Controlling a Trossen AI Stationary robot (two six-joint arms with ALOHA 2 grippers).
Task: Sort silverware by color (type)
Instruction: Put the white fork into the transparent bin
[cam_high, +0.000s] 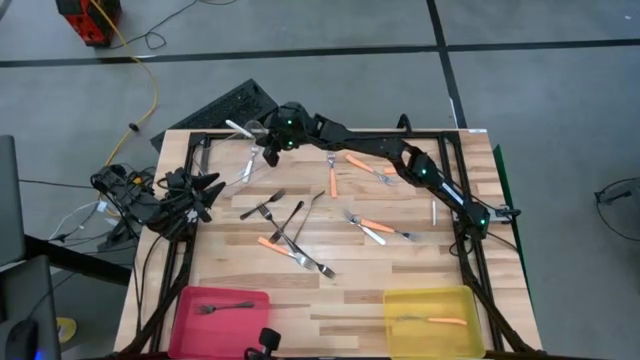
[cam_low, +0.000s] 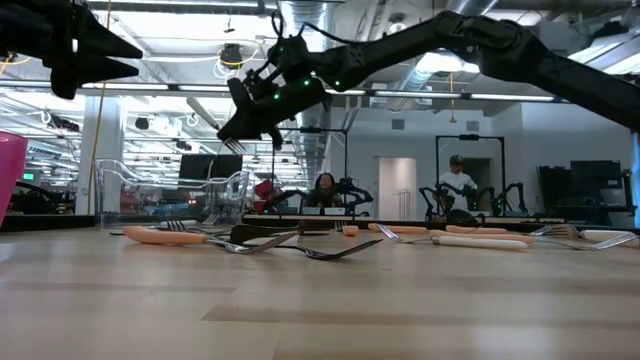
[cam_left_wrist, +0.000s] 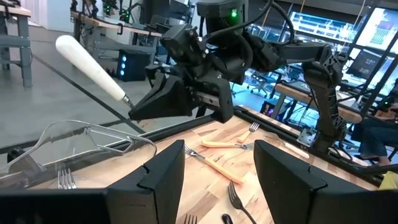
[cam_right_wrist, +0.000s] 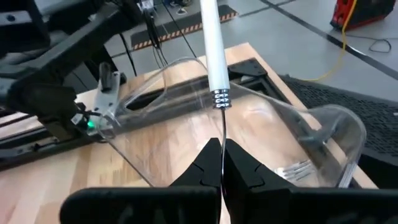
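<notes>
- While the right gripper (cam_right_wrist: 222, 163) is clamped on a white-handled fork (cam_right_wrist: 215, 59), it hangs above the clear bin (cam_right_wrist: 323, 134).
- Beside that bin, scattered forks (cam_high: 300, 235) lie on the table (cam_high: 400, 280).
- Left gripper (cam_left_wrist: 217, 177) stands apart, near the bin.

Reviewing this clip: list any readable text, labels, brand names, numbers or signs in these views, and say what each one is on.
No readable text in any view.
Pink bin, yellow bin, clear bin: no labels show.
White-handled fork in the right gripper: no marking shows.
Both arms show green lights only, no lettering.
Screens and signs in the room behind the table: too small and blurred to read.
</notes>
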